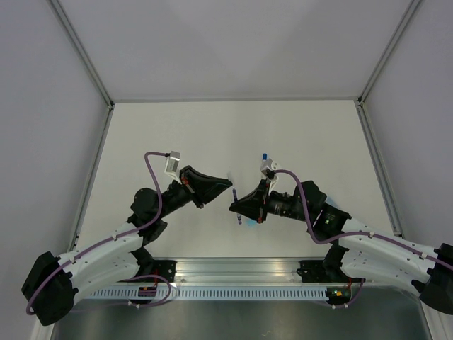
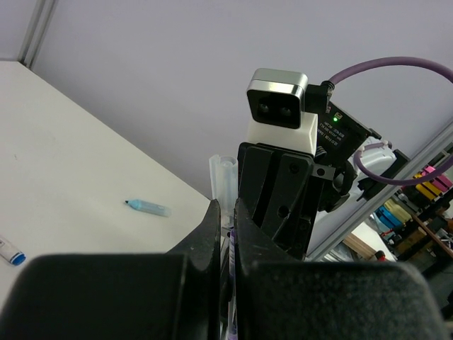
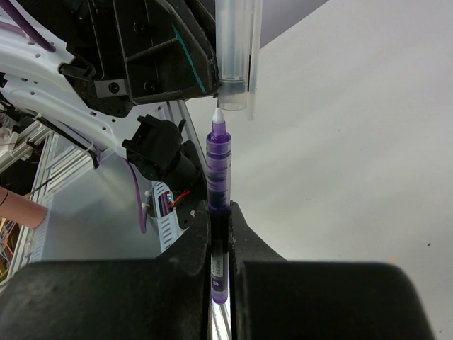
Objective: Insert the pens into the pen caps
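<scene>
Right pincer (image 3: 219, 219): jaws closed tight on a slim purple translucent plastic pen (image 3: 219, 166). The grip is near the middle of the barrel, and the white nib points to 12 o'clock in the right wrist view.

Left pincer (image 2: 225, 212): closed on a clear tubular plastic cap (image 3: 237, 49), mouth facing the nib. The nib sits just below the mouth, not yet inside. Both parts are held in the air over the middle of the white matte surface (image 1: 212, 134).

Risks (judged):
- The nib appears to line up with the 9 o'clock side of the cap mouth rather than its centre. A straight push could catch the rim and crush the tip or cock the pen.
- Both bodies are round, smooth and glossy between flat black fingers, so seating force may make either one slip or twist.
- The long free barrel above the fingers gives leverage for tilt.

Materials:
- The pen is see-through purple, stepped in rings below the nib.
- The cap is thin-walled and frosted-clear, with a side clip.

Farther out, on the surface:
- At 9 o'clock in the left wrist view, a pale blue stubby plastic cap (image 2: 148, 207) lies on its side.
- At 8 o'clock, cut by the frame edge, a white pen with a blue end (image 2: 10, 251) lies flat, well apart from that cap.
</scene>
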`<state>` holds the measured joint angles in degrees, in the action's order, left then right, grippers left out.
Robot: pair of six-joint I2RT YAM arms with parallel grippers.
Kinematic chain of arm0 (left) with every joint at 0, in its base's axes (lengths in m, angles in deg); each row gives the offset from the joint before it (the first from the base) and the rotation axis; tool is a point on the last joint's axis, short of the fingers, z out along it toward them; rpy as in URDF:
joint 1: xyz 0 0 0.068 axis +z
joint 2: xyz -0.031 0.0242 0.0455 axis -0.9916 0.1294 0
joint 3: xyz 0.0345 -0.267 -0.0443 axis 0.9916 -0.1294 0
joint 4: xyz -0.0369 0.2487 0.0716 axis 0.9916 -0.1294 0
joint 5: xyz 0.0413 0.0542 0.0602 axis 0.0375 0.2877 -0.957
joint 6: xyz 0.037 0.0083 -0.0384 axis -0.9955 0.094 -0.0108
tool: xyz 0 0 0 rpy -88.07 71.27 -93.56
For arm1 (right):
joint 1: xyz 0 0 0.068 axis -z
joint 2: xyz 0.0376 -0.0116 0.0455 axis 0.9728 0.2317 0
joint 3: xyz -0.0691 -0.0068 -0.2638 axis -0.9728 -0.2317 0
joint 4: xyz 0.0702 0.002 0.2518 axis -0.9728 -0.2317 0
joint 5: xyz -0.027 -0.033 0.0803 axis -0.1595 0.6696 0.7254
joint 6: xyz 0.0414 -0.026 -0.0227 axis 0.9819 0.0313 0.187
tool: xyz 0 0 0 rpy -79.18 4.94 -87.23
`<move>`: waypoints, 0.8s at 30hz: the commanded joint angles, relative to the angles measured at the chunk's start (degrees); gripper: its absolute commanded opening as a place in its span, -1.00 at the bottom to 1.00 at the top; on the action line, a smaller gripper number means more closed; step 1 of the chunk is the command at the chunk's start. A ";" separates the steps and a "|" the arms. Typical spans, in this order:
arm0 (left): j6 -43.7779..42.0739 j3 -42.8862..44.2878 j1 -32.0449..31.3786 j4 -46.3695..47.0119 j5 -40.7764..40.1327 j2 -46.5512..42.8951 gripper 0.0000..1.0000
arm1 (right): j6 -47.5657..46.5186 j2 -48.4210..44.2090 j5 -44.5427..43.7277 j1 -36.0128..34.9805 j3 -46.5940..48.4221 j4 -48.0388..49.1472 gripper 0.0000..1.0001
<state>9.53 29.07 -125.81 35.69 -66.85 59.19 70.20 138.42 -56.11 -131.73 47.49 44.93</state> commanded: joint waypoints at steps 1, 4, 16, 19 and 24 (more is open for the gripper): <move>0.25 1.51 -0.17 2.65 -0.10 -0.12 -0.95 | 0.40 0.34 0.94 0.11 2.20 1.52 -0.99; 0.34 1.60 -0.17 2.73 -0.10 -0.21 -0.95 | 0.49 0.61 0.94 0.03 2.20 1.52 -1.00; 0.16 1.78 -0.17 1.95 -0.36 -1.18 -0.95 | 0.49 1.22 1.03 0.11 2.47 1.26 -1.00; -0.10 1.95 -0.17 1.51 -0.62 -1.79 -0.95 | 0.66 1.40 1.12 0.11 2.56 1.17 -0.99; -0.45 2.13 -0.17 0.54 -0.62 -2.32 -0.95 | 0.49 1.22 0.59 0.03 2.56 0.99 -0.99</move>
<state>9.50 29.07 -125.81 34.97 -67.02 57.92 70.27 139.58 -55.10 -131.76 47.80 44.91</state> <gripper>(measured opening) 0.054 0.044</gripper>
